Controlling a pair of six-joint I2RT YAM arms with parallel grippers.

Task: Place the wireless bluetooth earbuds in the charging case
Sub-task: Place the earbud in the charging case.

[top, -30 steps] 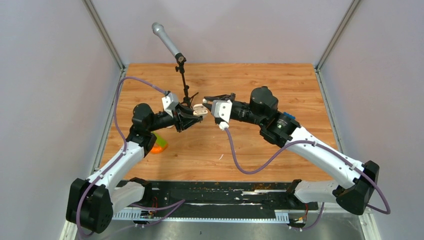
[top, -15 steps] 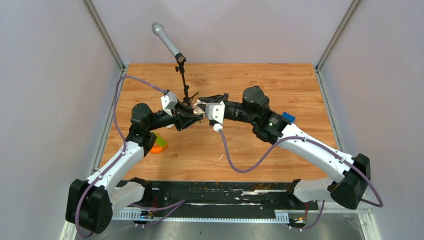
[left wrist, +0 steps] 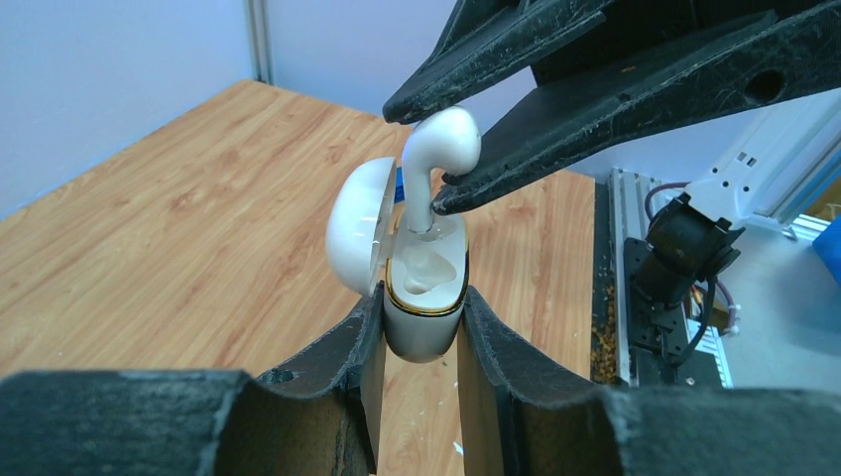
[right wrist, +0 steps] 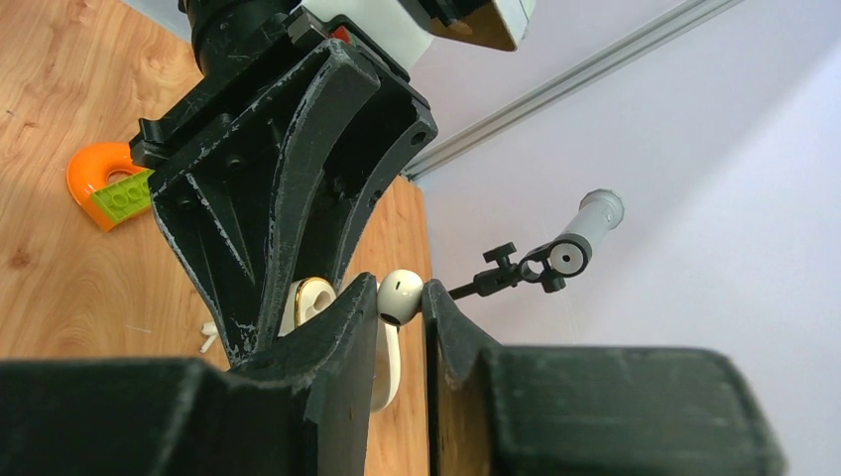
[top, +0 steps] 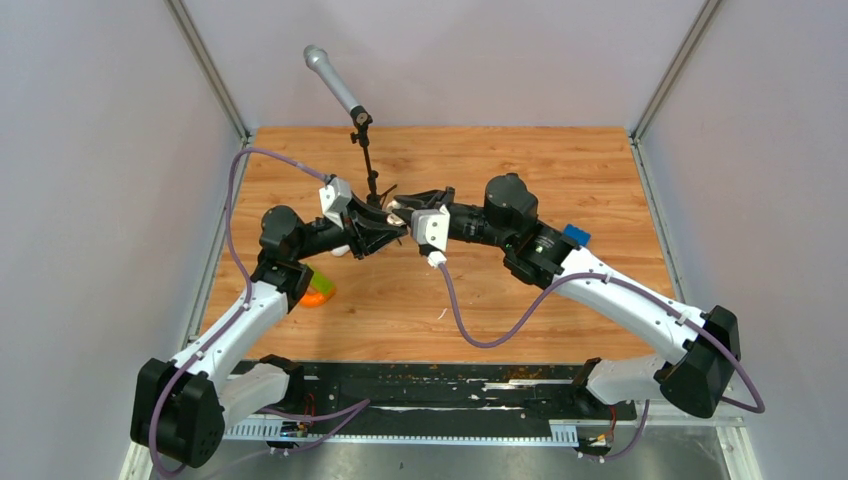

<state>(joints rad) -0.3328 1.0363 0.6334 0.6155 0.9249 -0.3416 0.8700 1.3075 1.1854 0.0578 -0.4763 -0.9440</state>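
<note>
Left hand (left wrist: 419,302) closed on the charging case (left wrist: 421,335), one finger on each side of its lower body, case upright and raised off the table (top: 560,160)

Case lid (left wrist: 355,238) hinged open, tilted away to the left of that hand's fingers; gold-toned rim around the open mouth

Right hand (right wrist: 402,297) closed on one of the wireless bluetooth earbuds (left wrist: 436,139), pinching the rounded head between its fingertips

From the left wrist view I see the bud directly above the left hand, stem pointing down, its tip at the far pocket of the open case; I cannot tell how deep it sits

A pale shape lies in the pocket nearer the left hand; bud or bare socket, I cannot tell

From above, both hands meet tip to tip over the middle of the table, right hand (top: 405,207) to the right of the left hand (top: 385,232)

Orange ring with a green brick (top: 318,291) lies on the table on the near side of the left hand, beside its arm

Microphone on a thin stand (top: 335,80) rises just past both hands
</note>
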